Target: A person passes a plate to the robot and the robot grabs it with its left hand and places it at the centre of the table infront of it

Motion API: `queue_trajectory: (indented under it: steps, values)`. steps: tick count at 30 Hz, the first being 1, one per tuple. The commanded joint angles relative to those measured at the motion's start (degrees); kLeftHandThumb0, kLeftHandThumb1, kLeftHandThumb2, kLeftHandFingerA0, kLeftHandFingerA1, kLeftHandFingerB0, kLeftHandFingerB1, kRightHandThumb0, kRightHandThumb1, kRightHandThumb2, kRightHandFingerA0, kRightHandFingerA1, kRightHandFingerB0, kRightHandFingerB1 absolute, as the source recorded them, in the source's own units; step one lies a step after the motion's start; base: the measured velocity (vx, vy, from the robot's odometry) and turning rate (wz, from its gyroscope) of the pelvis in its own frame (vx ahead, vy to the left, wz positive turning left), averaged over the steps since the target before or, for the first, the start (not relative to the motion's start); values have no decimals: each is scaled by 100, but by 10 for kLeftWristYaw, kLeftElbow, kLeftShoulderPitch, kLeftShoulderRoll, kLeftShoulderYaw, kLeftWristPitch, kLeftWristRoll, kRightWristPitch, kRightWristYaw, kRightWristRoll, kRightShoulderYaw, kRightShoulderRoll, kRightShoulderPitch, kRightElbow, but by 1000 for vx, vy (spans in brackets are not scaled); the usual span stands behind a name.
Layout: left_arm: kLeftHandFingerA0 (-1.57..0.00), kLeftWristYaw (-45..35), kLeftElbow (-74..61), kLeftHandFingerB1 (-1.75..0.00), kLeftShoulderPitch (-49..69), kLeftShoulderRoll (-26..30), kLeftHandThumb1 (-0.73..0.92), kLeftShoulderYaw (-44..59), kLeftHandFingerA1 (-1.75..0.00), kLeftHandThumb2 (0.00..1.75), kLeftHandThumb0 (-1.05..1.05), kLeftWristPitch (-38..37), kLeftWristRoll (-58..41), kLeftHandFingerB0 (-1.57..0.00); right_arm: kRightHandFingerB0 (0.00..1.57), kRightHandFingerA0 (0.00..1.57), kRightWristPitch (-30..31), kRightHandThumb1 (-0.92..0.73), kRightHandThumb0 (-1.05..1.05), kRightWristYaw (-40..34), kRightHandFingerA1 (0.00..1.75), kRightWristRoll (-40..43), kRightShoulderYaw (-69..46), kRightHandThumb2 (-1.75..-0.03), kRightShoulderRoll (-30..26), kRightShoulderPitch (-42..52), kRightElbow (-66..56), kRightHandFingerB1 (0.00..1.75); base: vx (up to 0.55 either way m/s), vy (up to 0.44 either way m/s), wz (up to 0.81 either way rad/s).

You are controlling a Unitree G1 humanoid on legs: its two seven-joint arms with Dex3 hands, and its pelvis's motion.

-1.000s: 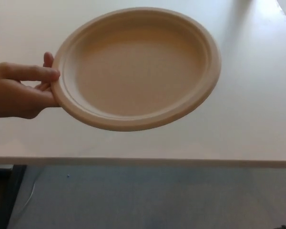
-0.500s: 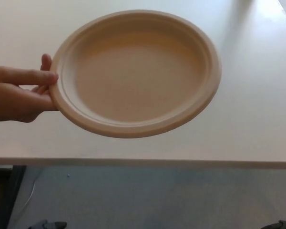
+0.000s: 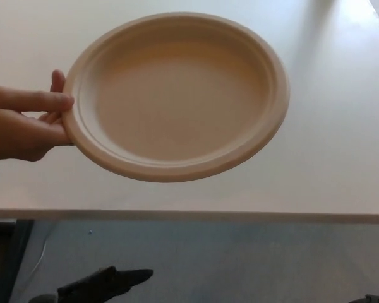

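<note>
Head view shows you the left hand (image 3: 104, 283) now rising into the bottom of the picture, a black shape with a finger stretched out toward the right. Half a second ago only a dark sliver of it showed at the lower edge; a second ago it was not there at all. It holds nothing, but you cannot tell from this angle how far its fingers are spread.

The plate (image 3: 175, 95) is well above that hand and a little to its right, held in the air over the table (image 3: 341, 158). A person's hand (image 3: 22, 123) pinches the plate's rim on the side nearest the robot's left, thumb on top and fingers beneath. The plate is tilted so you look into its bowl, and over the last second it has barely drifted, only easing slightly toward the person's hand. It is empty and not touching the table.

Of the right hand (image 3: 371, 298) you see only a dark tip at the bottom corner, far to the right of the left hand; whether it is apart or closed cannot be told.

So the change is yours to use: the reach has begun, while the handover itself has not. You likely need to bring the left hand up to the plate's free near rim, away from the person's fingers.
</note>
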Motion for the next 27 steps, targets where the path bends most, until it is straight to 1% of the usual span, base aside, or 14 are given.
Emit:
queue_trajectory:
  steps: [1,2,6,7,12,17,18,19,20,23,24,25,26,27]
  values:
    - [-60,67,-228,-36,52,-82,52,50,-48,57,-54,-232,31,-50,25,26,95,-72,-65,40,51,-68,62,-61,-34,-23,28,37,0,0,0]
    - [-54,70,-243,-46,44,-92,47,62,-61,80,-62,-231,38,-41,24,24,106,-73,-63,36,51,-69,65,-63,-33,-27,33,39,0,0,0]
    - [-62,70,-263,-51,26,-116,42,43,-62,76,-51,-257,-1,-50,20,20,118,-74,-63,27,50,-77,81,-62,-31,-15,45,37,0,0,0]
    - [-70,69,-267,-42,21,-122,50,34,-54,56,-45,-258,-6,-65,19,22,116,-75,-62,25,52,-78,85,-62,-31,-12,51,37,0,0,0]
    - [-78,69,-298,-43,20,-149,56,-22,-55,57,-49,-243,-25,-73,22,22,117,-72,-65,28,51,-72,90,-62,-33,-14,66,36,0,0,0]
    - [-68,49,-311,-43,-31,-134,60,9,-59,58,-36,-283,-41,-58,22,21,112,-74,-65,38,51,-65,92,-63,-34,-12,64,37,0,0,0]
    - [-72,43,-310,-52,-69,-123,63,0,-74,58,-35,-262,-68,-58,20,22,103,-74,-65,42,51,-66,95,-62,-37,-11,64,37,0,0,0]
    - [-72,42,-310,-52,-78,-120,63,-4,-74,58,-35,-256,-75,-58,20,22,101,-74,-65,43,51,-66,95,-62,-38,-10,64,37,0,0,0]
    - [-57,35,-309,-68,-107,-105,67,38,-92,59,-30,-254,-73,-61,19,21,99,-74,-66,47,52,-64,97,-62,-37,-8,62,37,0,0,0]
    - [-71,27,-305,-55,-118,-97,61,27,-83,60,-36,-220,-101,-58,18,20,92,-73,-64,58,52,-55,94,-62,-37,-6,61,38,0,0,0]
    - [-70,27,-322,-43,-145,-109,57,5,-62,56,-32,-192,-95,-51,19,21,93,-73,-65,58,52,-56,95,-62,-36,-4,60,38,0,0,0]
    - [-70,28,-330,-43,-158,-113,57,-2,-62,56,-32,-181,-92,-51,19,21,94,-73,-65,58,52,-56,95,-62,-36,-4,59,38,0,0,0]
    - [-45,17,-341,-40,-173,-106,57,-22,-55,56,-26,-147,-101,-33,19,19,94,-73,-66,58,51,-56,95,-62,-36,-3,60,38,0,0,0]
    - [-45,2,-359,-40,-197,-96,57,-51,-55,56,-26,-94,-114,-33,19,19,94,-73,-66,58,51,-55,94,-62,-36,-3,60,38,0,0,0]
